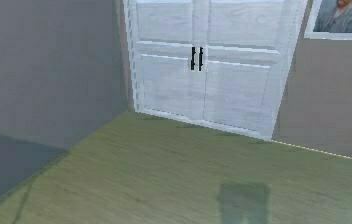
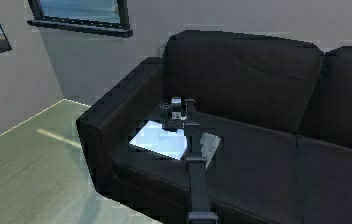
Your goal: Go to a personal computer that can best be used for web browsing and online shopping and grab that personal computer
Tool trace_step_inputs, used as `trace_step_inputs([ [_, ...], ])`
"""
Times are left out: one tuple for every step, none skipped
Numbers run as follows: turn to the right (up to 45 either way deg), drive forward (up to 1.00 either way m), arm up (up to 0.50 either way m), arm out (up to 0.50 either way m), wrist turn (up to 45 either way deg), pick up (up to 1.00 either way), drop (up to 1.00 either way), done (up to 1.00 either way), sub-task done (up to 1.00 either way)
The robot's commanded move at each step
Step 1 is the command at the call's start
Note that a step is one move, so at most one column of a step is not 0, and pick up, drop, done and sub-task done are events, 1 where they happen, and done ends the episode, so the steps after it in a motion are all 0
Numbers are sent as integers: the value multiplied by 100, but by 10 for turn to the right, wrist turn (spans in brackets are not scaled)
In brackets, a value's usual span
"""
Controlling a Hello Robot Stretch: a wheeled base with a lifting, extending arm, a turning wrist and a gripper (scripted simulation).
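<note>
A flat, pale grey slab, apparently a laptop, lies on the left seat cushion of a black sofa in the arm side view. My arm rises from the bottom edge and crosses the slab. The gripper sits at its far end, near the slab's back edge and in front of the sofa's backrest. With the slab lying on the cushion right at the fingers, I cannot tell whether the gripper holds anything.
The sofa's left armrest borders pale wood floor. A dark-framed window hangs on the grey wall. In the forward view, white double doors stand ahead, with a framed picture to their right and a dark shadow on the wall at lower left.
</note>
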Motion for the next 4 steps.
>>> trace_step_inputs([
  [0,0,-30,0,0,0,0,0,0],
  [0,0,0,0,0,100,0,0,0],
  [0,0,10,0,0,0,0,0,0],
  [0,0,0,0,0,0,0,100,0],
])
